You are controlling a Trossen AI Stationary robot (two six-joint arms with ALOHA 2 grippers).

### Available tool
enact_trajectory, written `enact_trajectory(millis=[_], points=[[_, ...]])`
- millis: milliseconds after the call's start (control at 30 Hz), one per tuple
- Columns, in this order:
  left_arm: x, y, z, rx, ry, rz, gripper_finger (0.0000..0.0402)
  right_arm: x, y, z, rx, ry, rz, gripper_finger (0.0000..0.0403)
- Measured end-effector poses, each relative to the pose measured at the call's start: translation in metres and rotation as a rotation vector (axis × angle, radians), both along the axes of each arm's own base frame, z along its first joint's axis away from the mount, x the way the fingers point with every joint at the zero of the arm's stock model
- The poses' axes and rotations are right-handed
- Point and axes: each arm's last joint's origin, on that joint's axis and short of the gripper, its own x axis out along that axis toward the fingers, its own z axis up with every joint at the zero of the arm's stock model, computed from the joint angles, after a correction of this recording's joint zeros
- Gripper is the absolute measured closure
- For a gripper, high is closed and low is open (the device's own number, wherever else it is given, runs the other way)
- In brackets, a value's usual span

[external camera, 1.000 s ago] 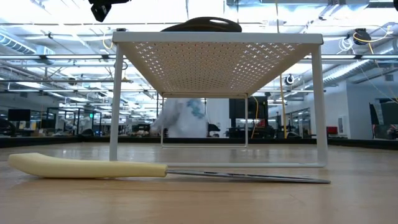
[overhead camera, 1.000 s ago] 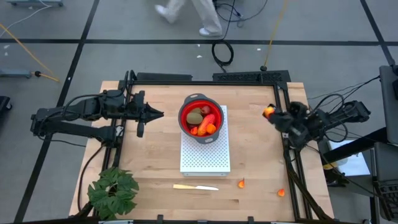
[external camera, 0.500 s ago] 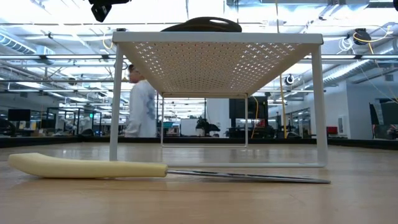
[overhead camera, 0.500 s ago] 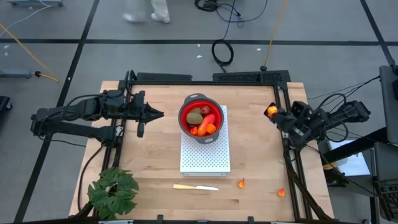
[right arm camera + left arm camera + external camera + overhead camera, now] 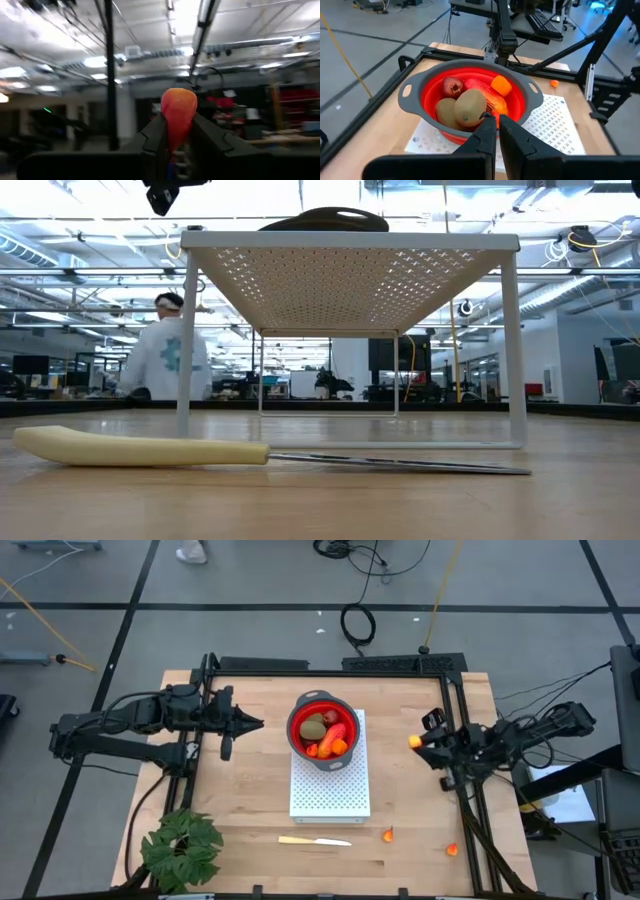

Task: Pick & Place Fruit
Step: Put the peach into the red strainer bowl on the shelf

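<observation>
Over surface (image 5: 240, 790), right claw (image 5: 418, 741) clamped on orange fruit (image 5: 414, 742), bowl (image 5: 321, 730) lying leftward; left claw (image 5: 255, 723) together, just beside bowl.

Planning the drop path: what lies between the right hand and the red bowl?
In the high view, only bare wooden table separates the right hand, holding an orange piece, from the bowl.

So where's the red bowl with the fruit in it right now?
From above, the red bowl sits mid-table on the far end of the white perforated rack, between the two arms, nearer the left gripper.
</observation>
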Motion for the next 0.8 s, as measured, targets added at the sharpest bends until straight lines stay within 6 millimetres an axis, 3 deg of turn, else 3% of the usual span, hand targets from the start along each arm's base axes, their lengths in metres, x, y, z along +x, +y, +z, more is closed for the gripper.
enact_trajectory(millis=[400,667,800], points=[[0.008,0.001,0.008,-0.230,-0.109,0.060,0.0382,0.020,-0.002,-0.018,-0.257,0.278,-0.413,0.0338],[0.042,0.004,0.009,-0.271,-0.208,0.030,0.0380,0.055,0.007,-0.004,-0.542,0.506,-0.613,0.0337],[0.059,0.005,0.001,-0.277,-0.197,0.021,0.0361,0.074,0.010,0.002,-0.652,0.576,-0.711,0.0337]])
